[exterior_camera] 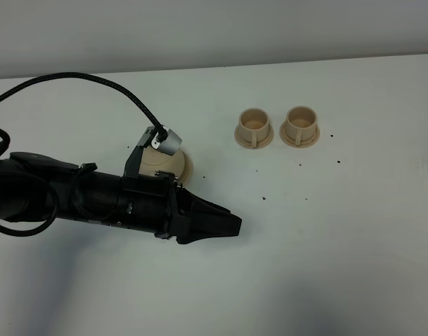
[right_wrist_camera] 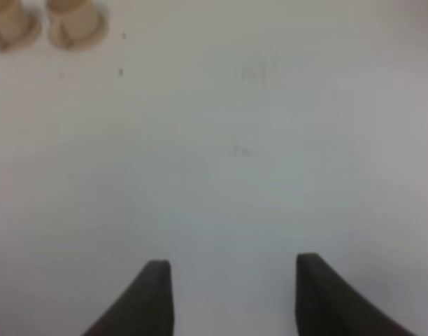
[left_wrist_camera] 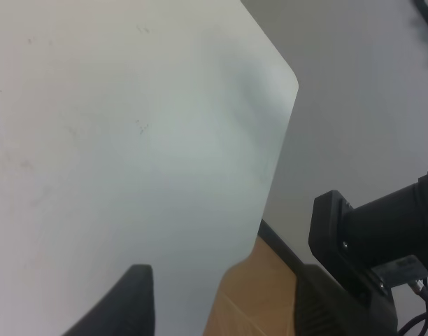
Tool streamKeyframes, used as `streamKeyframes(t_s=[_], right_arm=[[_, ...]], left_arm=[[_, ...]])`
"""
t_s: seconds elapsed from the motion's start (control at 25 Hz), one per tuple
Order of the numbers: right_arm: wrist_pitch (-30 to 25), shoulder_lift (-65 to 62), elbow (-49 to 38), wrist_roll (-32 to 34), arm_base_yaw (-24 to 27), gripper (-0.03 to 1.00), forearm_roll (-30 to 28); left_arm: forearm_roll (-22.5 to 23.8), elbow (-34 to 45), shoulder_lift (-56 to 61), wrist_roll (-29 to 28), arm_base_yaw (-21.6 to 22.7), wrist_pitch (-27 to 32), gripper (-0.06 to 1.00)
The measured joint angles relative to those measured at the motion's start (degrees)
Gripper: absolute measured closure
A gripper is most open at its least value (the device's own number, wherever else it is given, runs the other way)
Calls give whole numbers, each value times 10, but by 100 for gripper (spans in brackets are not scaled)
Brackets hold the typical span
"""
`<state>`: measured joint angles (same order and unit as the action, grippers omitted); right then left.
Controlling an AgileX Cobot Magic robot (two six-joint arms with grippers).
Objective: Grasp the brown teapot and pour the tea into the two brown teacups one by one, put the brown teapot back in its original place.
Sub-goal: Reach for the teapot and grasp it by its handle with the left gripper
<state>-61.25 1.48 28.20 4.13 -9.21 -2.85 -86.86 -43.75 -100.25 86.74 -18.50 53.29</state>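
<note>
Hovering pre-grasp: your left gripper (exterior_camera: 233, 225) is half open, empty. Brown teapot (exterior_camera: 161, 161) sits back beside its wrist, half hidden, ungrasped. Teacups (exterior_camera: 254, 128) lie beyond the tips. Right gripper (right_wrist_camera: 228, 297) half open, empty too. Next, prob.: back off, line jaws w/ handle.

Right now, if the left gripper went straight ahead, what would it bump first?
Likely nothing: the left gripper points across bare table, and the cups sit off to one side of that line. If it tilts downward, the table itself would come first; the gripper is well above it now.
</note>
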Motion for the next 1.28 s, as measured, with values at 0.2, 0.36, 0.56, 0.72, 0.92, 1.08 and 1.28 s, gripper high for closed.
streamKeyframes(t_s=[0.2,0.36,0.56,0.72,0.92,1.08,1.28], right_arm=[[-1,-18,0,0,7,54,1],[-1,-18,0,0,43,54,2],[-1,-18,0,0,62,54,2],[-1,-18,0,0,62,54,2],[-1,-18,0,0,62,54,2],[-1,-18,0,0,62,54,2],[-1,-18,0,0,62,54,2]], left_arm=[[0,0,0,-1,0,0,45],[0,0,0,-5,0,0,45],[0,0,0,-7,0,0,45],[15,-12,0,-44,0,-5,45],[122,-73,0,-188,0,-19,45],[299,-137,0,-386,0,-20,47],[509,-210,0,-624,0,-16,52]])
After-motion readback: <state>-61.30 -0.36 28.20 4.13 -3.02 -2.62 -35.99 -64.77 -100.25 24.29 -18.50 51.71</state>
